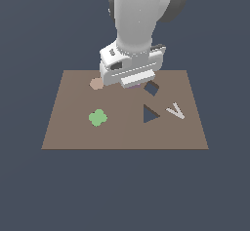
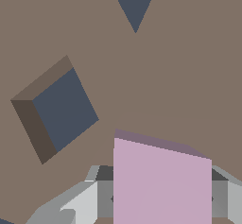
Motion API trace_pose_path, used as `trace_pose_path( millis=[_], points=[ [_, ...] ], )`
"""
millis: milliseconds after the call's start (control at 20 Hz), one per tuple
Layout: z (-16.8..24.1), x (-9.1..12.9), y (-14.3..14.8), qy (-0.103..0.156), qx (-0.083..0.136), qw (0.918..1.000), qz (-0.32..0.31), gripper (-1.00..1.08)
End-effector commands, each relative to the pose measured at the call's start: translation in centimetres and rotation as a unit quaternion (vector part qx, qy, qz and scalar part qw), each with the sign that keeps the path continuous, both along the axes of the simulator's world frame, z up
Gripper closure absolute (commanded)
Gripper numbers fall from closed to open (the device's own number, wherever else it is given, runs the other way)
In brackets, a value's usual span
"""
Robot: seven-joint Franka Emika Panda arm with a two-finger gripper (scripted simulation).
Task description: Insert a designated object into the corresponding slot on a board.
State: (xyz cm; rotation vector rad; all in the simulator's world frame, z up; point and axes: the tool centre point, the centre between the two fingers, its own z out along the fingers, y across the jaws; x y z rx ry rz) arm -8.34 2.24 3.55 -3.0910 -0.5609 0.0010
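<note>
The light pink square block sits between my gripper's fingers in the wrist view. In the exterior view only a thin pink sliver shows under the hand. My gripper is shut on the block, low over the back of the brown board. The dark square slot lies just to the exterior view's right of the gripper. In the wrist view the slot is beside the block, not under it. Whether the block touches the board I cannot tell.
A tan hexagon lies just to the exterior view's left of the gripper. A green clover piece sits nearer the front left. A dark triangular cut-out and a pale V-shaped piece lie in front of the slot.
</note>
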Motion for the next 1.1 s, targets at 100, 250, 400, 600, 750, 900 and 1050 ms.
trace_pose_path(
  millis=[100, 250, 400, 600, 750, 900, 1050],
  points=[
    [0.1, -0.3, 1.4, 0.0, 0.0, 0.997, -0.077, 1.08],
    [0.2, -0.4, 2.3, 0.0, 0.0, 0.9914, -0.131, 1.08],
    [0.2, -0.3, 3.3, 0.0, 0.0, 0.9831, -0.183, 1.08],
    [0.3, -0.1, 4.5, 0.0, 0.0, 0.9684, -0.249, 1.08],
    [0.4, 0.1, 5.3, 0.0, 0.0, 0.9564, -0.292, 1.08],
    [0.4, 0.4, 6.0, 0.0, 0.0, 0.9444, -0.329, 1.08],
    [0.4, 0.7, 6.5, 0.0, 0.0, 0.933, -0.36, 1.08]
  ],
)
